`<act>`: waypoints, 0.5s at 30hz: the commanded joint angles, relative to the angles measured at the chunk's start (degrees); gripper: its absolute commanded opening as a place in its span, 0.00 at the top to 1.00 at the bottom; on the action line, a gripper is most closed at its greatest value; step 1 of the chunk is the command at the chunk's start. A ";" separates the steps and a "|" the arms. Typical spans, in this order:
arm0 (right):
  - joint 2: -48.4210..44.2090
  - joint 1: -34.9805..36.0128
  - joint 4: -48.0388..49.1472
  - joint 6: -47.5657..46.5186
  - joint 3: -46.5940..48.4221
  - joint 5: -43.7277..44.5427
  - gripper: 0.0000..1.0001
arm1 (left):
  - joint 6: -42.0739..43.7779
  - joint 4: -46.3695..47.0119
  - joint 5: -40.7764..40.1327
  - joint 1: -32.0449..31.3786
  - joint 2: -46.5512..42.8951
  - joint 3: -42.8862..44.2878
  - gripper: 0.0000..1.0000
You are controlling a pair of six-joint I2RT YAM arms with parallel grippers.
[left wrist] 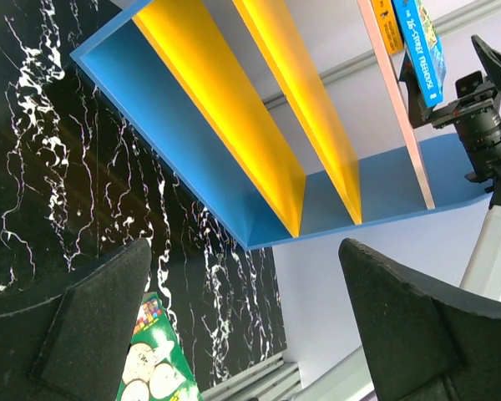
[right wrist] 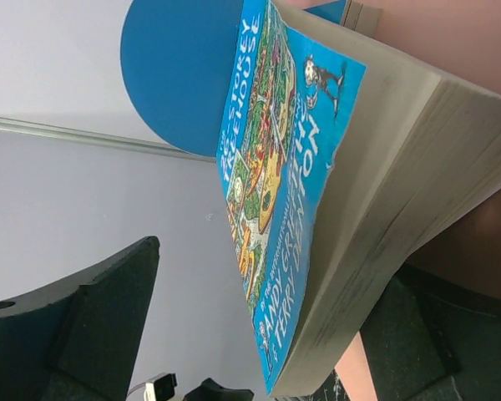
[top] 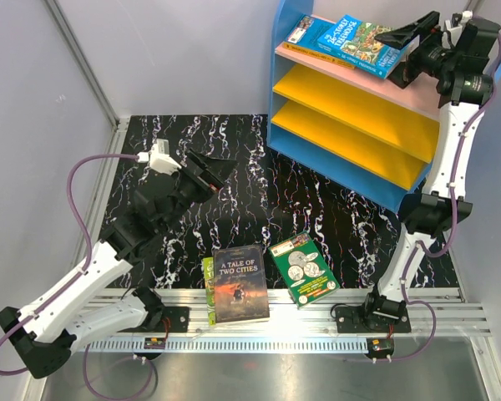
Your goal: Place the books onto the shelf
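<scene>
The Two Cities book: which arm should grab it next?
Left, probably. The left end effector, open, hangs over the mat, nearer the Two Cities book. The right end effector is up by the blue book on the shelf's pink board.

Left gripper (left wrist: 244, 251) is hanging wide open, gripping nothing. Shelf (left wrist: 192, 159) is standing ahead of the fingers (left wrist: 417, 334). Blue book (left wrist: 424, 46) is lying on its pink top board (left wrist: 401, 117), far ahead-right. Green coin book (left wrist: 154, 363) is lying well below the left finger.

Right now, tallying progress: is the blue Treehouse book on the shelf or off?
On: the blue book lies on another book on the pink top board; right end effector open.
</scene>
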 commanded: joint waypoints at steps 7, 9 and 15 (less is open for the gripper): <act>-3.58 -1.49 -21.26 -9.77 -2.55 13.23 1.00 | -1.38 -2.73 2.69 0.22 -1.34 0.91 0.01; -3.76 -1.15 -19.17 -8.55 -2.74 13.23 1.00 | -2.61 -2.74 2.69 0.31 -2.22 -0.23 0.01; 6.49 5.35 10.53 11.77 7.27 0.86 0.01 | -2.97 -4.05 2.78 0.22 -2.66 -0.94 0.01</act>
